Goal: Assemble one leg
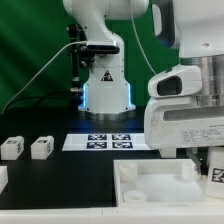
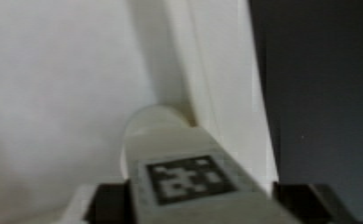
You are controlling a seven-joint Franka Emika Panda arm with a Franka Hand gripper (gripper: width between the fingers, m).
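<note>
Just beside held leg: white panel

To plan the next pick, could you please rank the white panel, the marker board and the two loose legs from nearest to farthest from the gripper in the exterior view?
1. White panel, right by the gripper and its held leg.
2. Marker board, centre.
3. Inner loose leg, toward the exterior view's left.
4. Outer loose leg, far left.
</note>
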